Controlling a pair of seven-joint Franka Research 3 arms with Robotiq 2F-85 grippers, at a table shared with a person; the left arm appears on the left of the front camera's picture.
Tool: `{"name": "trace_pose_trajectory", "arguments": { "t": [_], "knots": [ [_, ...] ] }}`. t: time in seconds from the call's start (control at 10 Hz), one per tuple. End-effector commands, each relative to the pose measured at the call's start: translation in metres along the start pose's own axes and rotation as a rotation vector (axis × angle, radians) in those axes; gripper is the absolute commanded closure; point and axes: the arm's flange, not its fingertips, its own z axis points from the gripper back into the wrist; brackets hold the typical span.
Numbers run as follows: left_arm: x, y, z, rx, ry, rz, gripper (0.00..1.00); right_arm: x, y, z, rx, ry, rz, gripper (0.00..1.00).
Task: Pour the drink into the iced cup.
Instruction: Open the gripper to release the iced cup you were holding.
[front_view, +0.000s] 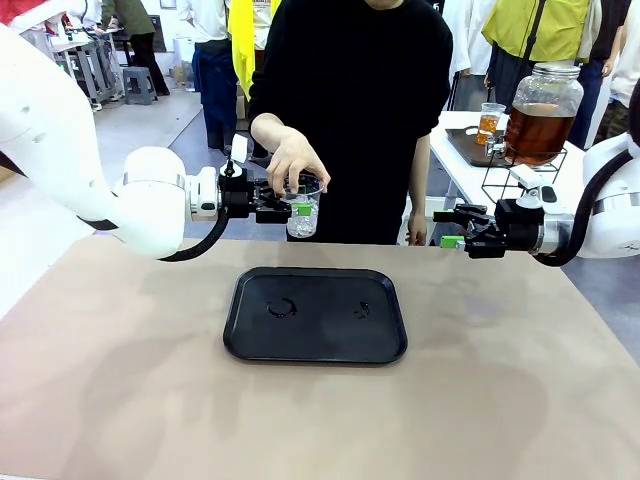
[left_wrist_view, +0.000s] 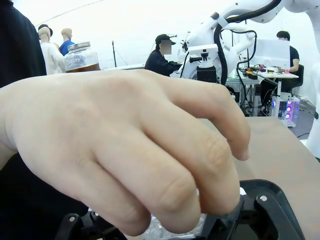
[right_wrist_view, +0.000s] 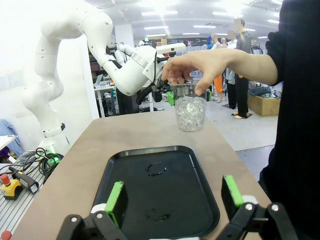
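We see the table with a black tray near the middle of its far edge, bare but for wet rings. The big jar of amber drink stands on a wire rack on a side table beyond the far right corner. Above the tray's far edge the person's hand grips the iced cup by its rim, between the fingers of the left gripper; whether those fingers press the cup we cannot tell. The right gripper hangs spread and empty. We judge this a handover; next the left gripper must open so the hand can take the cup.
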Motion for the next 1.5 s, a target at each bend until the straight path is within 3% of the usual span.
{"name": "trace_pose_trajectory", "arguments": {
  "t": [0.0,0.6,0.7,0.9,1.4],
  "knots": [
    [0.001,0.0,-0.001,0.0,-0.002,-0.008,0.13,0.003,-0.004,0.0,0.002,-0.001,0.003,0.0],
    [0.001,0.0,-0.001,0.0,-0.002,-0.008,0.13,0.003,-0.004,0.0,0.002,-0.001,0.003,0.0],
    [0.0,0.0,0.0,0.0,0.0,0.0,0.03,0.003,-0.004,0.0,0.002,-0.001,0.003,0.0],
    [-0.001,-0.001,0.005,-0.005,0.009,0.0,0.0,0.003,-0.004,0.0,0.002,-0.001,0.003,0.0],
    [-0.018,-0.021,0.064,0.01,0.004,0.05,0.0,0.003,-0.004,0.0,0.002,-0.001,0.003,0.0]
  ]
}}
